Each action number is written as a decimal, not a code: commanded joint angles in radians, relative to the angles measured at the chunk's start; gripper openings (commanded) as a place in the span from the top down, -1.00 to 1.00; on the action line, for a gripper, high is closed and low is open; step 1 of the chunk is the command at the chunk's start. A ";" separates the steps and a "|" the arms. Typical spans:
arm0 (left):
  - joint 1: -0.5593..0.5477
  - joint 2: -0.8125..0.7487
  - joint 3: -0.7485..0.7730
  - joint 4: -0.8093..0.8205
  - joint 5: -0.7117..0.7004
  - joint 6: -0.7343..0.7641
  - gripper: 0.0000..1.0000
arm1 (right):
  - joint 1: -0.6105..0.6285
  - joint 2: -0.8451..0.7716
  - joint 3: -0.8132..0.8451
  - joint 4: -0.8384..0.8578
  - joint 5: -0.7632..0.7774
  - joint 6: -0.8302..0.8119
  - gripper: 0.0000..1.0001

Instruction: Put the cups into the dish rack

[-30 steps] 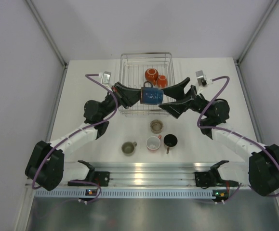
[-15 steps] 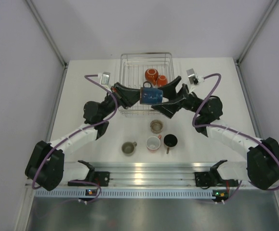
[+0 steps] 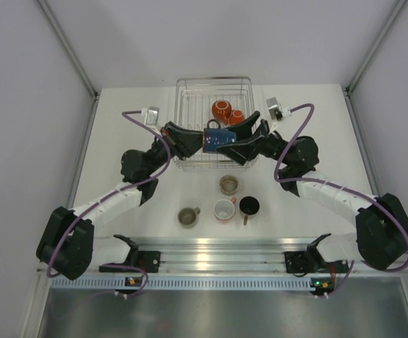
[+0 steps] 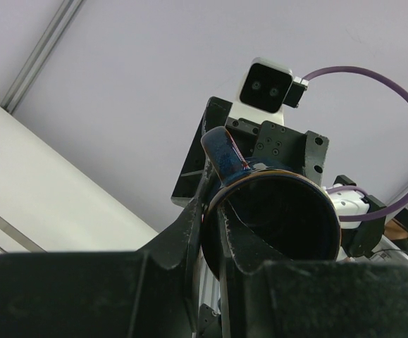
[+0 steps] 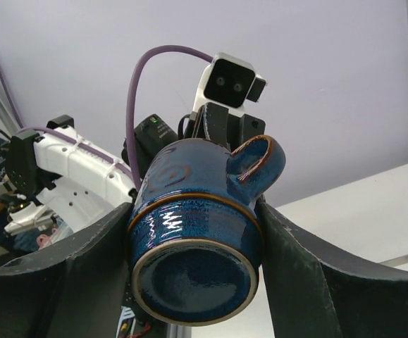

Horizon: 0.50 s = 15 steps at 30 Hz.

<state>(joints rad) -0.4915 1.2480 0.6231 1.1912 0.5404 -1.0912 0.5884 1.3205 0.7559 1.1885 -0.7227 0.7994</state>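
Dish rack [image 3: 192, 98] is sitting far-centre, two orange cups [image 3: 221, 109] inside. Left gripper [image 4: 214, 218] is pinching the dark blue mug [image 5: 189, 239] by its rim, holding it sideways above the rack's near half. Right gripper [image 5: 193, 211] is bracketing the body; can't tell if it's clamping. I'd be confirming that grip before the left lets go. Mug is looking glossy, brown-edged, handle up.

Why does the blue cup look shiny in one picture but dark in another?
Right wrist view: light glints in white streaks on the glazed cup. Left wrist view: we look into its shadowed mouth, which is nearly black.
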 commanded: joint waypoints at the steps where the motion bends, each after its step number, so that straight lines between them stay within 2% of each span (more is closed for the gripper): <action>1: -0.002 -0.032 -0.003 0.085 -0.014 -0.004 1.00 | 0.041 0.008 0.050 0.031 -0.020 -0.019 0.89; 2: -0.002 -0.032 -0.005 0.085 -0.014 -0.003 1.00 | 0.041 0.008 0.046 0.031 -0.015 -0.020 1.00; 8: -0.002 -0.039 -0.019 0.068 -0.031 -0.001 0.99 | 0.039 0.002 0.026 0.025 0.028 -0.051 1.00; 11: -0.002 -0.056 -0.023 0.035 -0.042 0.010 0.68 | 0.034 0.003 0.030 0.016 0.034 -0.062 1.00; 12: -0.001 -0.061 -0.026 0.030 -0.045 0.013 0.48 | 0.033 0.005 0.030 0.016 0.035 -0.065 1.00; 15: -0.001 -0.081 -0.031 -0.011 -0.059 0.033 0.31 | 0.025 0.008 0.031 0.014 0.039 -0.066 1.00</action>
<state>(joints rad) -0.4927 1.2121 0.5983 1.1694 0.5064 -1.0798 0.6018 1.3228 0.7559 1.1656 -0.7071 0.7658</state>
